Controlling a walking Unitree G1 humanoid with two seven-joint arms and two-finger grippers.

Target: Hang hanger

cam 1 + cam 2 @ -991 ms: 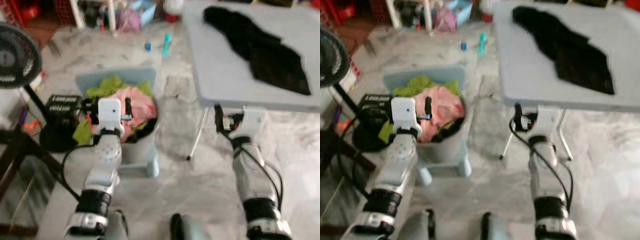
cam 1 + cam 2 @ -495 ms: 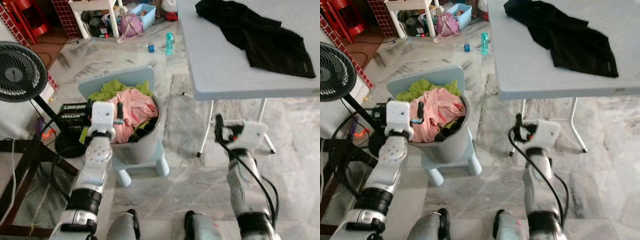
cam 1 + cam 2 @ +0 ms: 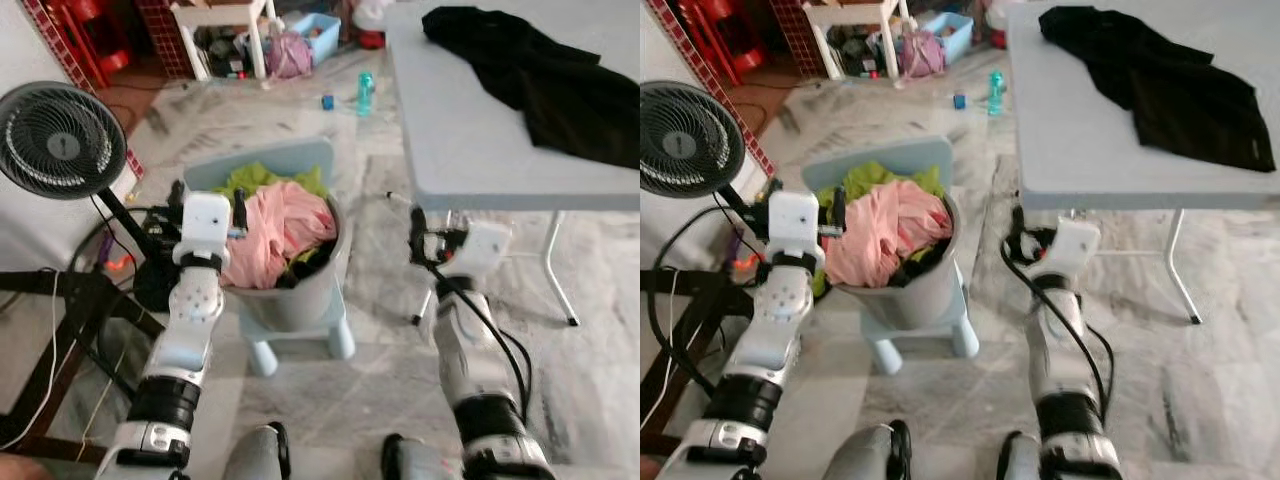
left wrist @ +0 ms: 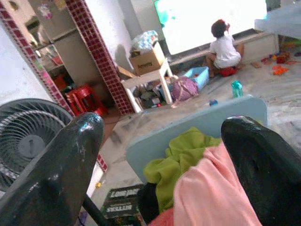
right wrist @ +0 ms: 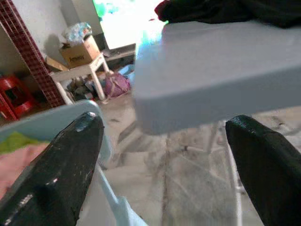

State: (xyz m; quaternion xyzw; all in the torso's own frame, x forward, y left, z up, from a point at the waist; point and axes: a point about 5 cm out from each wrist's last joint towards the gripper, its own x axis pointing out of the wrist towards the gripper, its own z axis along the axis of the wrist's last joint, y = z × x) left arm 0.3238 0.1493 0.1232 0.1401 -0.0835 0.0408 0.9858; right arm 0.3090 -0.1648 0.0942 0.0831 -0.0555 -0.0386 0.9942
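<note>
Approaching stage: both pincers, left pincer [image 3: 208, 200] and right pincer [image 3: 428, 240], spread and empty beside the laundry basket [image 3: 300, 295] (hanger unseen); next move calls for locating it.

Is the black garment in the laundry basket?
No, the black garment lies on the table; the basket holds pink and green clothes.

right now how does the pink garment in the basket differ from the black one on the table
The pink garment is bunched in a heap inside the grey laundry basket, with green clothing behind it. The black garment lies spread out flat on the white folding table, alone. The pink one sits low, close to the left gripper; the black one lies higher up and farther off. Neither is on a hanger.
</note>
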